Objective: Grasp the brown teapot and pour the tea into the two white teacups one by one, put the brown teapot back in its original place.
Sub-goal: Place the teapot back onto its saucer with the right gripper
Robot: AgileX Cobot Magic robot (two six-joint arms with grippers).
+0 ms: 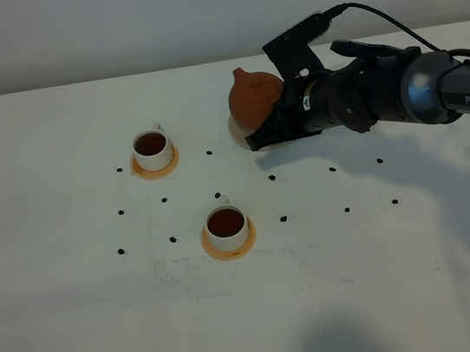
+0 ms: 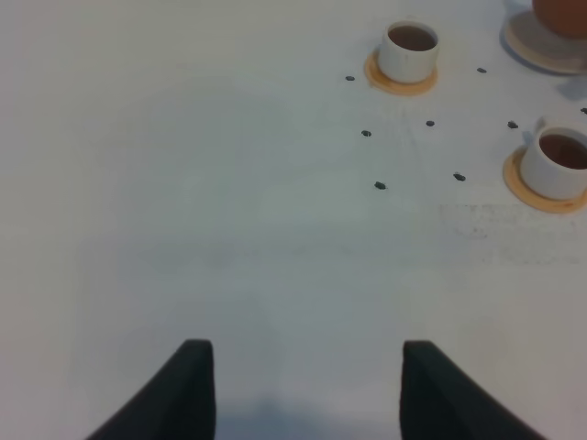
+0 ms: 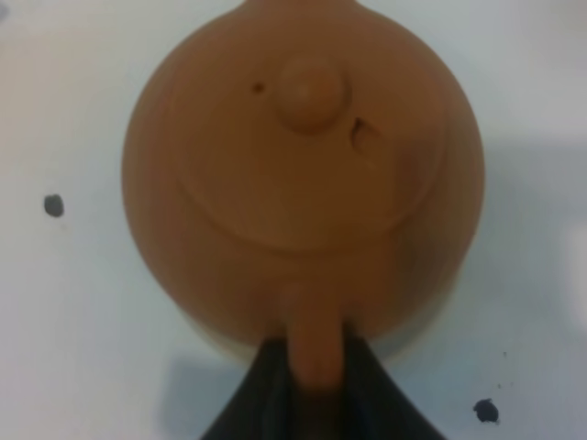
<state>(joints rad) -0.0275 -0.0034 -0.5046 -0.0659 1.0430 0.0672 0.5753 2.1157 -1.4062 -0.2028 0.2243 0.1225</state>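
Note:
The brown teapot (image 1: 255,99) sits on or just over the beige coaster (image 1: 236,132) at the back middle; I cannot tell if it touches. My right gripper (image 1: 284,119) is shut on its loop handle (image 3: 315,344), with the dark fingers on both sides of it. The lid and knob (image 3: 312,92) are in place and the spout points away from the gripper. Two white teacups (image 1: 153,150) (image 1: 227,228) stand on orange-tan saucers, both holding dark tea. My left gripper (image 2: 307,394) is open and empty over bare table, far from the cups (image 2: 408,50) (image 2: 561,163).
Several small black specks (image 1: 283,219) are scattered on the white table (image 1: 80,320) around the cups. The right arm (image 1: 398,87) stretches in from the right edge above the table. The teapot and coaster (image 2: 541,46) show at the corner of the left wrist view.

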